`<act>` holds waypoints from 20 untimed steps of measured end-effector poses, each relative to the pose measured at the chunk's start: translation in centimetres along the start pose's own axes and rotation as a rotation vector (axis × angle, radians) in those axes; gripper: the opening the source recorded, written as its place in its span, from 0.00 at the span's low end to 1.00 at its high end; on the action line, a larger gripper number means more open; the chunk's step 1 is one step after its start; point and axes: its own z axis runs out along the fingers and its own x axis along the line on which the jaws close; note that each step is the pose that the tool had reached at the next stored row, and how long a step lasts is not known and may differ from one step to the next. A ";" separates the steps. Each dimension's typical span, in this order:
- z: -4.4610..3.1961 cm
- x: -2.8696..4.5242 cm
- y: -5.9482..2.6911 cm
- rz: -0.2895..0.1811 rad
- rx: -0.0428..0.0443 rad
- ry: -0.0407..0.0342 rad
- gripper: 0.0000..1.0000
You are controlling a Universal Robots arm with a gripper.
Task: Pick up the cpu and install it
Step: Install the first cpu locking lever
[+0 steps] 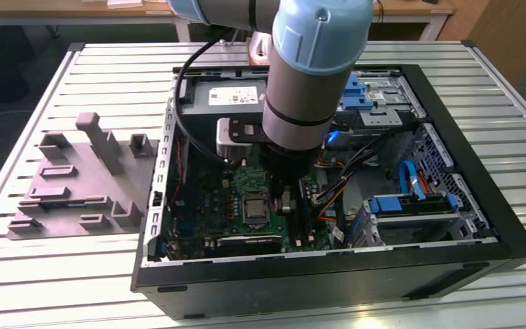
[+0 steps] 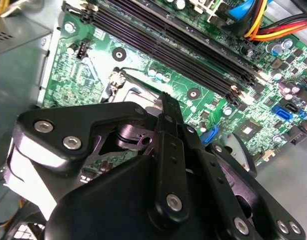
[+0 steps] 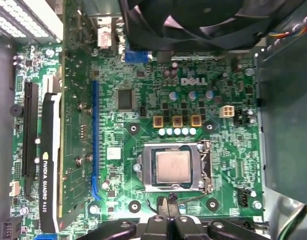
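Your chip (image 3: 172, 165) already sits flat in its socket on the green board (image 3: 143, 100), inside the silver frame (image 3: 201, 170), so the placing looks done. The claw (image 3: 169, 207) hangs just beside the socket's edge with its fingers (image 3: 163, 204) drawn together and nothing between them, probably because it has no load to carry. In the exterior view the claw's fingers show below the arm (image 1: 304, 82), and the socket shows as a dark square.
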 end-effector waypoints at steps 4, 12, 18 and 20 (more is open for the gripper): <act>0.44 0.15 -0.04 -0.009 -0.0001 0.0007 0.11; 1.00 0.21 -0.06 -0.032 -0.0004 0.0082 0.11; 1.31 0.36 -0.03 -0.043 -0.0004 0.0109 0.11; 1.41 0.36 -0.03 -0.043 -0.0001 0.0110 0.11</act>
